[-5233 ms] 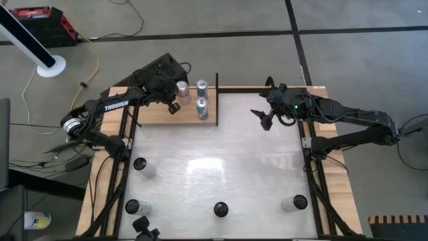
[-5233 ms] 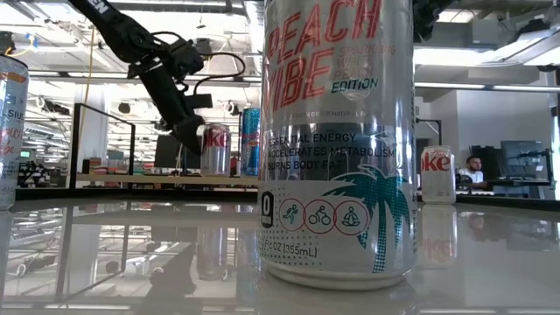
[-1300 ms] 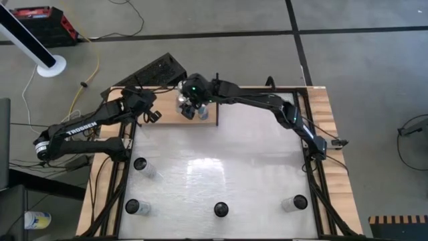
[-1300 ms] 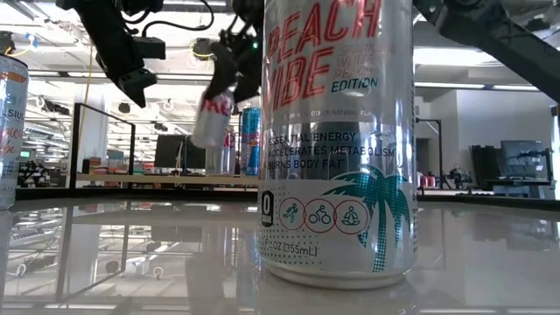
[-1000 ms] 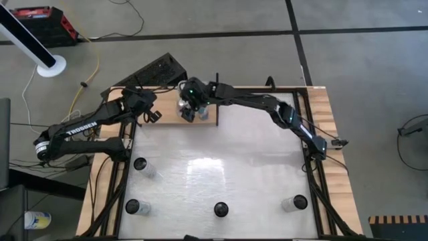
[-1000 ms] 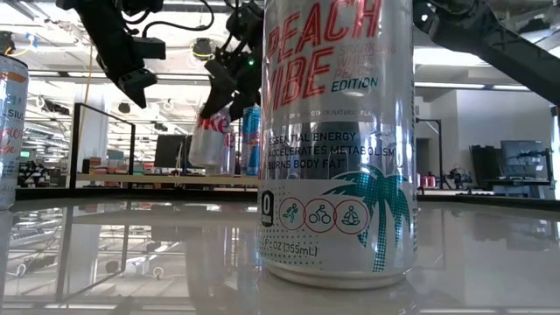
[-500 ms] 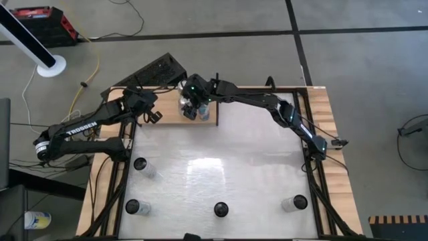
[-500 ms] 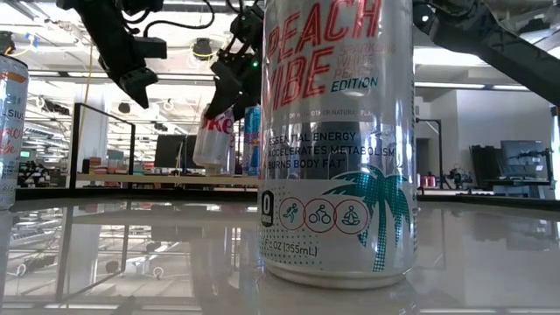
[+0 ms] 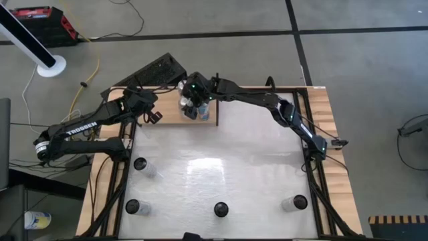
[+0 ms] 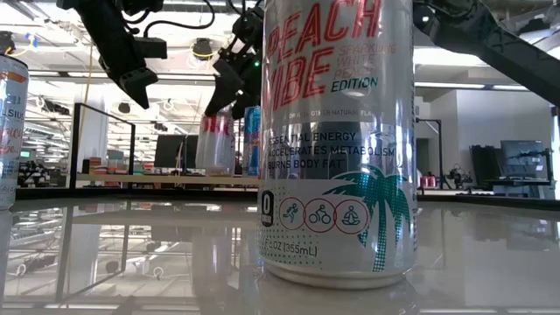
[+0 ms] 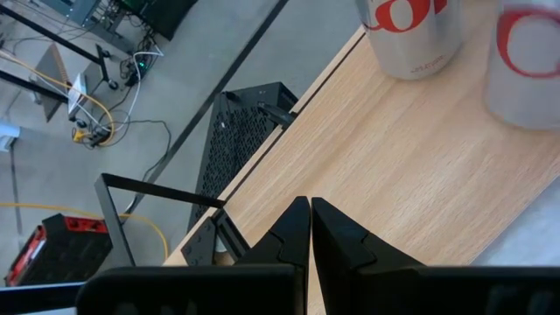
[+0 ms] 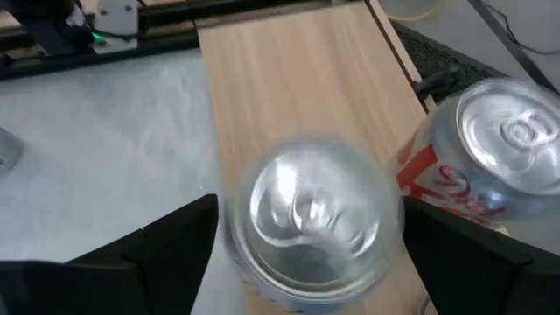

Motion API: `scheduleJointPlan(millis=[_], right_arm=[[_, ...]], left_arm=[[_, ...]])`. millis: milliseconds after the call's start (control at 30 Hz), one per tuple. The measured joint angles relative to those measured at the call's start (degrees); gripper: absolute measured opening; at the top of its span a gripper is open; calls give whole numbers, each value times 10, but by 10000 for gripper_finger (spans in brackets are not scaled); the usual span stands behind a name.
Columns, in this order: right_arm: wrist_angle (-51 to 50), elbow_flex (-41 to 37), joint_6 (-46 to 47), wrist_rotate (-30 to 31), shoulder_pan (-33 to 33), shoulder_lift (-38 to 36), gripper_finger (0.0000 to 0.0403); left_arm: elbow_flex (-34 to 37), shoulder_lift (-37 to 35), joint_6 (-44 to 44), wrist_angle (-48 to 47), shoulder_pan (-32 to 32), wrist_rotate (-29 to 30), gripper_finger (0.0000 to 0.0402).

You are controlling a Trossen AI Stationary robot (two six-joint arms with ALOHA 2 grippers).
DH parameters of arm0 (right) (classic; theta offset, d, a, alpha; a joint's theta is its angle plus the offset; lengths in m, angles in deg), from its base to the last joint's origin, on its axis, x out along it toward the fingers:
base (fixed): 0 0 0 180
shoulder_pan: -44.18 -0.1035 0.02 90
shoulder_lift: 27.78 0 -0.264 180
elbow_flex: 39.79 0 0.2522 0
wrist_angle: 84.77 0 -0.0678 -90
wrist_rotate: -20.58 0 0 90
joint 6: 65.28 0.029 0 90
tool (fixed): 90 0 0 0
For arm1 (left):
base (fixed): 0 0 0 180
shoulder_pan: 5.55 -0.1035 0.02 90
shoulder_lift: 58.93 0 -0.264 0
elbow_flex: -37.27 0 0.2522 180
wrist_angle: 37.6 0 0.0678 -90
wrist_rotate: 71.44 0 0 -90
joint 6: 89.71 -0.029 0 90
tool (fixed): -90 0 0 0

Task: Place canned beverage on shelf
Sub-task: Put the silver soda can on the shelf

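Note:
The shelf (image 9: 167, 115) is a light-wood plank with black uprights at the table's far left. My right gripper (image 9: 192, 102) reaches over it, open around a silver-and-red Coke can (image 10: 215, 142) that stands near the shelf's front edge. The can also shows in the right wrist view (image 12: 311, 219) and the left wrist view (image 11: 529, 61). A second Coke can (image 12: 490, 149) and a blue can (image 10: 252, 140) stand on the shelf beside it. My left gripper (image 11: 311, 223) is shut and empty, above the shelf's left end (image 9: 155, 115). My right gripper is open around the Coke can's upper wall just under the rim (image 12: 241, 223), one finger (image 12: 175, 241) on each side. The fingers come from above, pointing down. The can stands upright, its base (image 10: 214, 168) on the shelf plank.
Several dark-topped cans stand on the white table, at the left (image 9: 140, 163), near left (image 9: 132, 206), near middle (image 9: 221, 209) and near right (image 9: 299, 201). A Peach Vibe can (image 10: 337, 140) fills the low view. A black upright (image 9: 217, 100) stands just right of the gripper.
My right gripper has come down over the shelf with the Coke can. The can hung tilted and clear of the plank a second ago. It now stands upright with its base on the shelf.

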Motion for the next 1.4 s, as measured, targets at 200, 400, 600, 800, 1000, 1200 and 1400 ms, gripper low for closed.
scheduleJointPlan(millis=[200, 400, 600, 800, 1000, 1200, 1400], right_arm=[[-3, 1, 0, 0, 0, -2, 391], [2, 0, -15, 0, 1, -8, 384], [-40, 0, -46, 0, 3, -67, 383], [-167, 0, -73, 9, 3, -146, 363], [-313, 0, -70, 16, 11, -231, 333], [-386, 0, -66, 67, 11, -284, 310], [-409, 0, -65, 71, 11, -319, 302]], left_arm=[[0, 0, 0, 0, 0, 0, 0], [0, 0, 0, 0, 0, -7, 0], [0, 1, -14, 16, 0, -67, 0], [0, 21, -66, 87, 1, -177, 0], [0, 58, -106, 177, 5, -273, 1], [0, 60, -114, 220, 41, -359, 3], [0, 99, -118, 240, 97, -395, 0]])
